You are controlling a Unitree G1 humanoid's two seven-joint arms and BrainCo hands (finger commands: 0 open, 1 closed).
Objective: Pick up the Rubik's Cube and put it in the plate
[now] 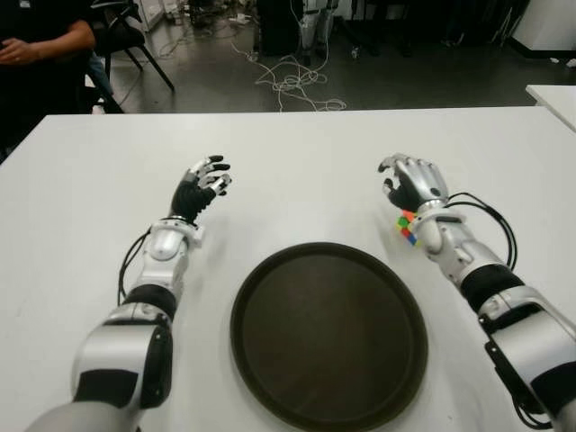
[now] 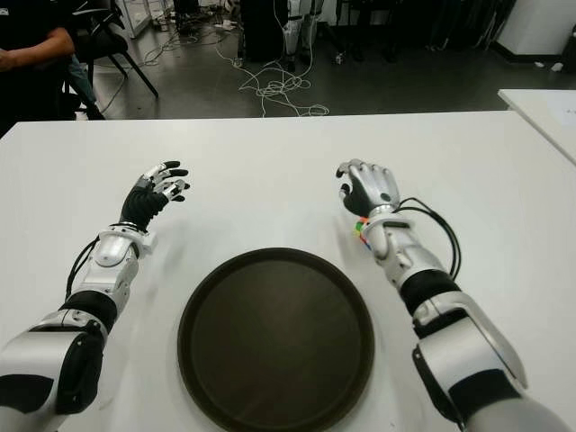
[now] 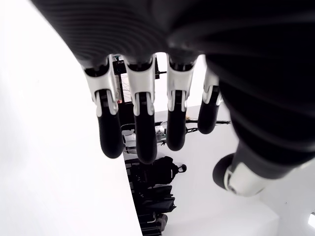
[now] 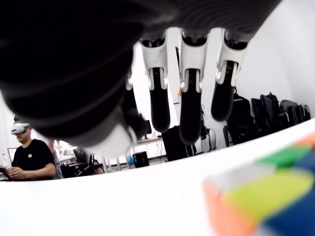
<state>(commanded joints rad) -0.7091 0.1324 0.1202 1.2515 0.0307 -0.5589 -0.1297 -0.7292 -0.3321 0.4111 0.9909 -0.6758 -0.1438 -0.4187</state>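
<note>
Cube (image 1: 408, 228) under right wrist, fingers (image 4: 190, 110) empty, beyond

The table (image 1: 297, 153) looks smooth, matt white laminate, the round plate (image 1: 270, 270) a dark matt plastic with a faint sheen at its rim, the Rubik's Cube (image 1: 408, 229) glossy coloured plastic, and both the left hand (image 1: 203, 184) and right hand (image 1: 414, 183) silvery plastic shells with black rubbery fingertips

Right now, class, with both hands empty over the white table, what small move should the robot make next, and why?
Probably draw the right hand back and down over the small multicoloured Rubik's Cube. The cube sits on the white table beneath the wrist, behind the open fingers, just beyond the empty dark round plate. The left hand is open, farther off.
</note>
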